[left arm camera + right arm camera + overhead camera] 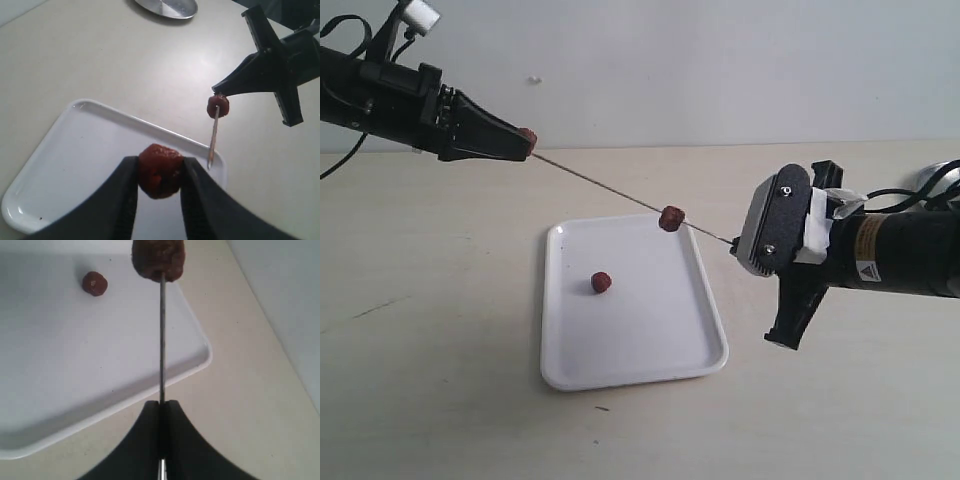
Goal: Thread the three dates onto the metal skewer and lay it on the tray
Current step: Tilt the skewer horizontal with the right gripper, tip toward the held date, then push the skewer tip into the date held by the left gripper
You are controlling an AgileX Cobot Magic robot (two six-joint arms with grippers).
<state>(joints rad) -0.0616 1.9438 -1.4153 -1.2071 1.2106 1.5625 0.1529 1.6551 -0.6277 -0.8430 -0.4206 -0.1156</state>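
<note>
Pinching one date (160,171) in the left gripper (523,145) just beside the metal skewer (600,185) tip, not on its axis yet (right gripper (161,407) clamped on the far end, threaded date (671,218) mid-rod, loose date (602,283) on the tray (655,325)).

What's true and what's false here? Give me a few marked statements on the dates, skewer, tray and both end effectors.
1. A threaded date sits on the metal skewer. True.
2. The right end effector is open and empty. False: it is shut on the metal skewer.
3. The left end effector grips a held date. True.
4. Two dates lie on the tray. False: only one loose date lies there.
5. The metal skewer rests flat on the tray. False: it is held up in the air above it.
</note>
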